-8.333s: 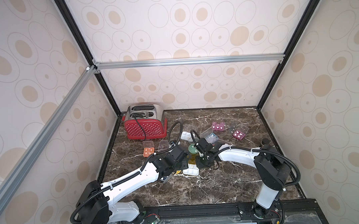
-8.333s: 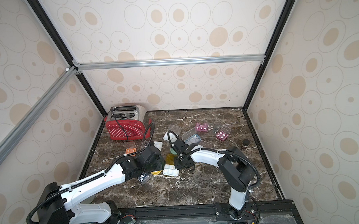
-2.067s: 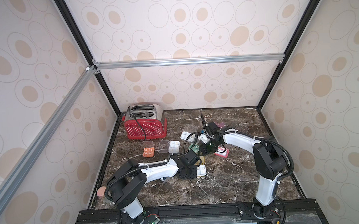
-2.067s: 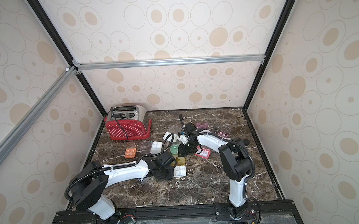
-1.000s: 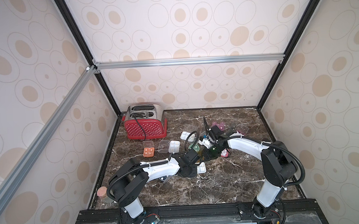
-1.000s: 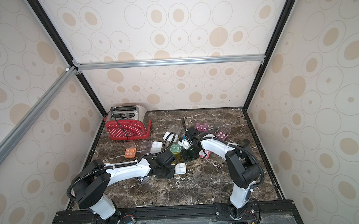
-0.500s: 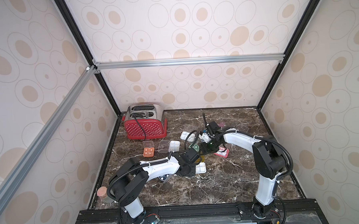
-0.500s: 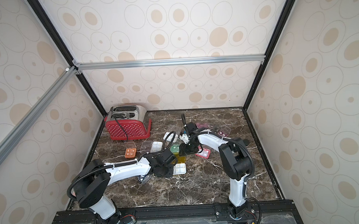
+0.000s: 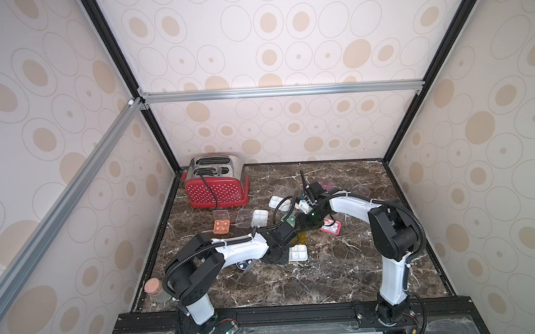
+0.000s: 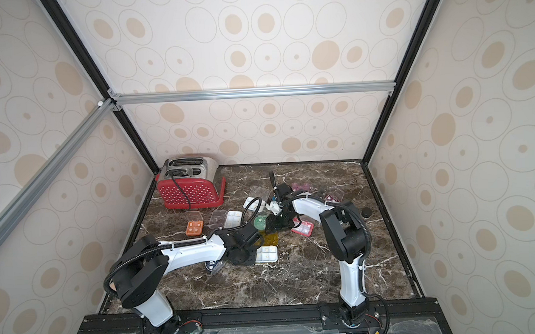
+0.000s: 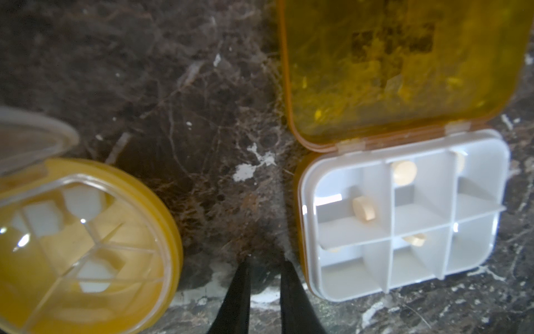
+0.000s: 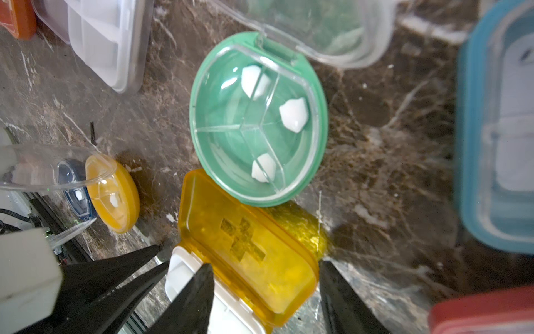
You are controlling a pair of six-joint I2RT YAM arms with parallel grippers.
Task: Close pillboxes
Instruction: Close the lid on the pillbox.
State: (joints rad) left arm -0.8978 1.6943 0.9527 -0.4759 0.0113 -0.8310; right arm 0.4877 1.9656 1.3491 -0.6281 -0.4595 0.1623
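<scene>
A white pillbox (image 11: 404, 219) with several compartments lies open on the marble, its amber lid (image 12: 248, 245) swung back and raised. My right gripper (image 12: 265, 264) is open, with one finger on each side of that lid. My left gripper (image 11: 264, 260) is shut on nothing, tips down on the table between the white box and a round yellow pillbox (image 11: 81, 237) whose clear lid stands up. Just beyond the amber lid sits a round green pillbox (image 12: 257, 121). In both top views the two wrists meet over these boxes (image 9: 298, 253) (image 10: 265, 254).
Blue (image 12: 497, 130) and red (image 12: 485, 315) boxes lie close to my right gripper. Orange (image 9: 221, 227) and white (image 9: 259, 217) open boxes sit left of the middle. A red toaster (image 9: 216, 188) stands at the back left. A corked jar (image 9: 153, 290) is at the front left.
My right gripper's jaws have widened, and the arm drew back a little toward the far side over the last second. The left arm has stayed where it was.
</scene>
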